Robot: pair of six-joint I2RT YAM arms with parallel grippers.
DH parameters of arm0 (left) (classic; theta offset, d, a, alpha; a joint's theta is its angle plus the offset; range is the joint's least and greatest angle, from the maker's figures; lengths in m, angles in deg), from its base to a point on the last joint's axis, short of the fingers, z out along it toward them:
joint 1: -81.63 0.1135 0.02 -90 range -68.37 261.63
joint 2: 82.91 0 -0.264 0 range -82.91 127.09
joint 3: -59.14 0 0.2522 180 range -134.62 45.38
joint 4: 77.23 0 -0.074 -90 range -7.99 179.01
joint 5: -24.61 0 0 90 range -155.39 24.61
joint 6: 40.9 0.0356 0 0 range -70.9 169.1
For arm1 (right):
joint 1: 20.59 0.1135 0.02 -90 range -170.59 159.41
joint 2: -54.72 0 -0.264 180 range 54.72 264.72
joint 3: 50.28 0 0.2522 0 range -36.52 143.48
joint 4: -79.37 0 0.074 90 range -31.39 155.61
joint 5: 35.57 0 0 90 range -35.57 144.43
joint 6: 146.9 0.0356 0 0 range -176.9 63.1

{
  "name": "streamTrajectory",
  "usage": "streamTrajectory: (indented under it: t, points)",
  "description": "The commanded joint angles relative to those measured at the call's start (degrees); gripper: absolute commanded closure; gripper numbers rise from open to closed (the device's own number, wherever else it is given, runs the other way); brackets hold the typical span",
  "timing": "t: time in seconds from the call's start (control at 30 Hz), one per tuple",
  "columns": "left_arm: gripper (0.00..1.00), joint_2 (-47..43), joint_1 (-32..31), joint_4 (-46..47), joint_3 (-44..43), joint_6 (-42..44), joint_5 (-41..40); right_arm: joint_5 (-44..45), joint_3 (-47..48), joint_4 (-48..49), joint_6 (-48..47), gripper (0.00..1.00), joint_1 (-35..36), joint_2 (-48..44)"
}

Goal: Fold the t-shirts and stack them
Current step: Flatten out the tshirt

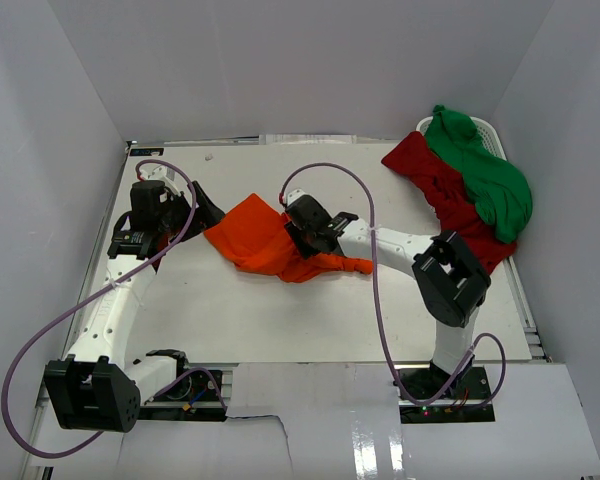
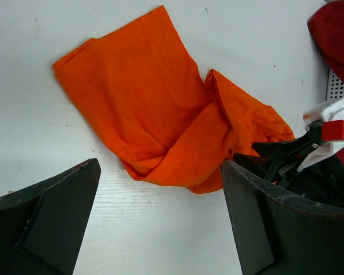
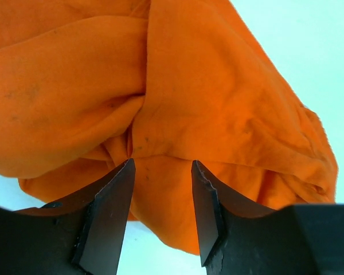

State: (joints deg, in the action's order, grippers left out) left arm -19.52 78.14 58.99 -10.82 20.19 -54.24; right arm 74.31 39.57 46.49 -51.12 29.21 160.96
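**A:** What could spoil this?

**B:** The orange shirt (image 1: 270, 245) lies crumpled mid-surface. The right gripper (image 3: 160, 163) is over its right side, jaws part open and clamping nothing. If they close there, they may pinch several bunched layers and drag it into a tighter wad. The left gripper (image 1: 205, 210) hovers just left of it, jaws wide.

**A:** And the surroundings?

**B:** A white surface (image 1: 280, 330) and plain white walls (image 1: 280, 60). The red shirt (image 1: 445, 195) and green shirt (image 1: 480, 170) are heaped together at the far right.
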Motion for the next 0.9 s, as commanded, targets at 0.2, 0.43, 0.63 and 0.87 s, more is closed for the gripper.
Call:
streamTrajectory:
  t: [0.2, 0.43, 0.63, 0.87]
  points:
    - [0.03, -1.0, 0.3, 0.2, -1.7, 0.6, 0.4, -1.6, 5.3, 2.6, -0.3, 0.50, 0.4, 3.4]
    - [0.03, -0.8, 0.2, 0.3, -1.7, 0.8, 0.5, -1.9, 6.2, 2.1, -0.2, 0.50, 0.4, 6.1]
    - [0.03, -0.7, 0.2, 0.3, -1.8, 0.8, 0.6, 2.8, 6.3, 1.1, 0.5, 0.65, 0.4, 7.3]
    - [0.03, -0.7, 0.2, 0.2, -1.8, 0.8, 0.6, 8.9, 6.7, -0.7, 0.8, 0.92, 0.4, 5.4]
